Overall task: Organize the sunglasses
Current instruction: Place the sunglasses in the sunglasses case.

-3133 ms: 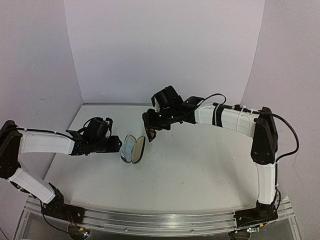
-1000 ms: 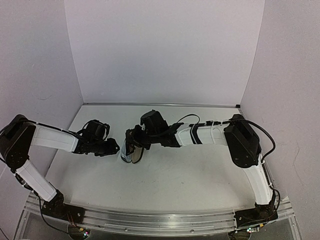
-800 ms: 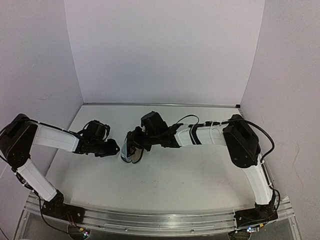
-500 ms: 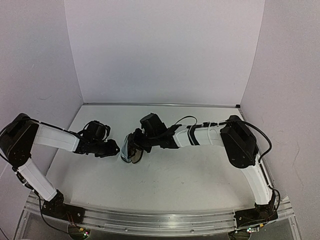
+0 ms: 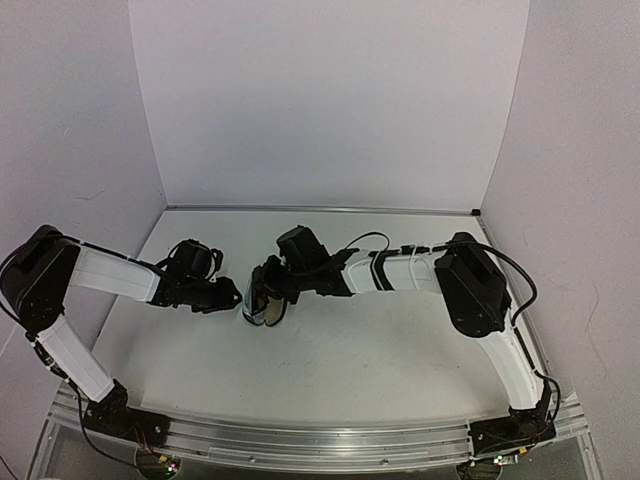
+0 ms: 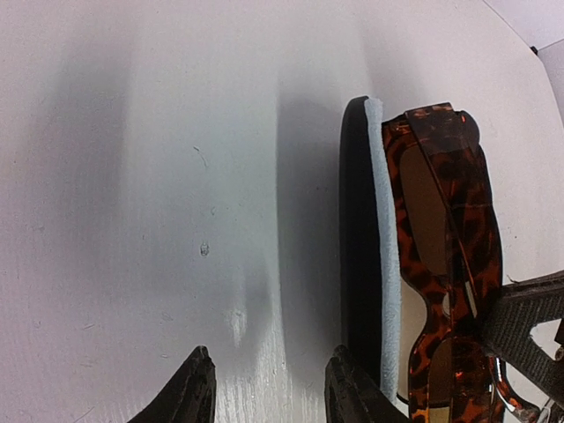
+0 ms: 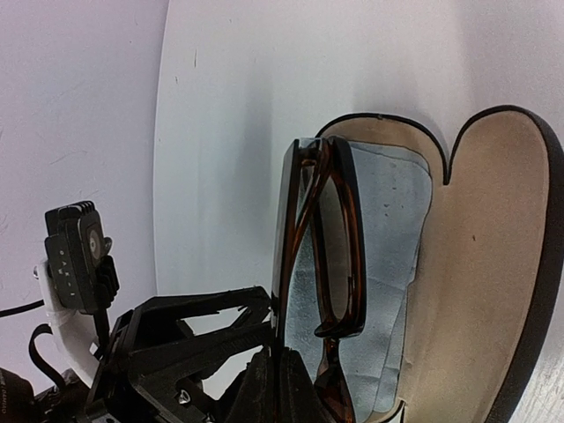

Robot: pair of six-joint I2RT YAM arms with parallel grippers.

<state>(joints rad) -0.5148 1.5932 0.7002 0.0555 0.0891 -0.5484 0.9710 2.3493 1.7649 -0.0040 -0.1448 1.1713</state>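
Note:
The folded tortoiseshell sunglasses (image 7: 322, 231) stand on edge, pinched by their lower end in my shut right gripper (image 7: 284, 388). They hang just over the light blue cloth (image 7: 398, 220) that lies in the open black oval case (image 7: 490, 264) with tan lining. In the left wrist view the sunglasses (image 6: 441, 264) sit beyond the cloth edge (image 6: 377, 247) and the case's black shell (image 6: 355, 264). My left gripper (image 6: 271, 395) is open and holds nothing. Its right fingertip (image 6: 345, 392) is right beside the shell. From above, both grippers meet at the case (image 5: 272, 316).
The white table (image 5: 380, 350) is walled at the back and both sides. My left gripper (image 5: 230, 296) lies low to the left of the case. My right arm (image 5: 420, 270) stretches across from the right.
Three seconds ago my right gripper held the sunglasses up behind the case; it has since brought them down over it. In the last second it crept slightly left. Over the three seconds the left gripper sank a little.

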